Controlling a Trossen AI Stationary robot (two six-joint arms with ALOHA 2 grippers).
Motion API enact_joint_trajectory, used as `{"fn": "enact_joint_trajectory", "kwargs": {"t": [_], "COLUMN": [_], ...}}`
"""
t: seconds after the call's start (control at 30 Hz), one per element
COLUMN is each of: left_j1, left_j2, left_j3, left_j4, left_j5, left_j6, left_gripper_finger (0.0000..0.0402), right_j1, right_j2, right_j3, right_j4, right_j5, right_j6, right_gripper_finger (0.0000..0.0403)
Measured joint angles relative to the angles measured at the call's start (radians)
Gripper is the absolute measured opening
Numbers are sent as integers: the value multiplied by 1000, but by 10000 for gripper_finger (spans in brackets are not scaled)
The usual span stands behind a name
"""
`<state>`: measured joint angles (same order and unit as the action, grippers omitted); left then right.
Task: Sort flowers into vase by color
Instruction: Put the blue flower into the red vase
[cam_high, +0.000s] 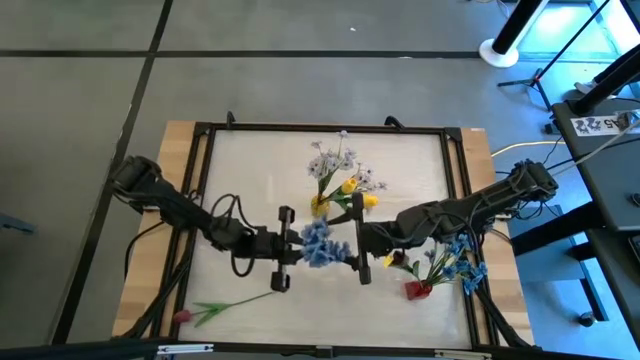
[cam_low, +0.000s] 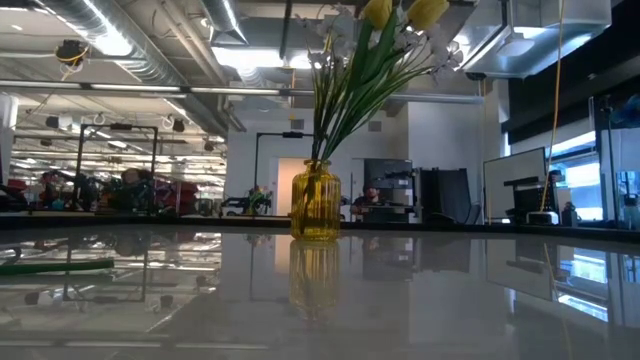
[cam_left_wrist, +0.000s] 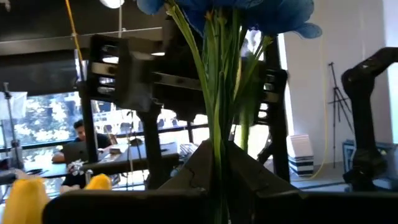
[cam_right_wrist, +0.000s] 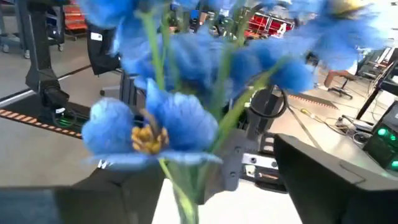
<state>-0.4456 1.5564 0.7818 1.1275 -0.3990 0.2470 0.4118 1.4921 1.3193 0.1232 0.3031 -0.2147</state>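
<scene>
Meeting at the middle of the high view, the left tool (cam_high: 290, 247) and the right tool (cam_high: 352, 250) face each other with a bunch of blue flowers (cam_high: 317, 243) between them. From its own wrist camera the left tool (cam_left_wrist: 217, 180) is clenched on the green stems (cam_left_wrist: 219, 93), which rise straight up out of its fingers to the blue heads at the top of the frame. From the right wrist camera the same blue flowers (cam_right_wrist: 149, 124) fill the frame just ahead of the right tool; whether it is grasping them I cannot tell.

Just above the two tools in the high view stands a yellow glass vase (cam_high: 320, 206) holding yellow and white-lavender flowers (cam_high: 340, 165); in the low view the vase (cam_low: 315, 202) sits at the centre of the desk (cam_low: 400, 300), upright.

At the lower right of the high view stands a red vase of flowers (cam_high: 445, 268), blue, red and yellow. At the lower left lies a single pink flower (cam_high: 215, 308) with its long green stem flat on the desk.
</scene>
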Motion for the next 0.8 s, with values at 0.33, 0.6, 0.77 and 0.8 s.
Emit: {"fn": "enact_joint_trajectory", "kwargs": {"t": [0.33,0.6,0.77,0.8], "left_j1": [39,-7,-61,-72], "left_j2": [40,32,-60,-85], "left_j3": [0,0,0,0], "left_j4": [52,34,-117,-160], "left_j5": [7,-13,-37,-41], "left_j6": [0,76,72,57], "left_gripper_finger": [25,55,99,110], "right_j1": [0,0,0,1], "right_j2": [67,60,6,-14], "right_j3": [0,0,0,0], "right_j4": [55,46,-26,-54], "right_j5": [10,-32,-57,-48], "right_j6": [53,96,110,113], "right_gripper_finger": [244,59,21,22]}}
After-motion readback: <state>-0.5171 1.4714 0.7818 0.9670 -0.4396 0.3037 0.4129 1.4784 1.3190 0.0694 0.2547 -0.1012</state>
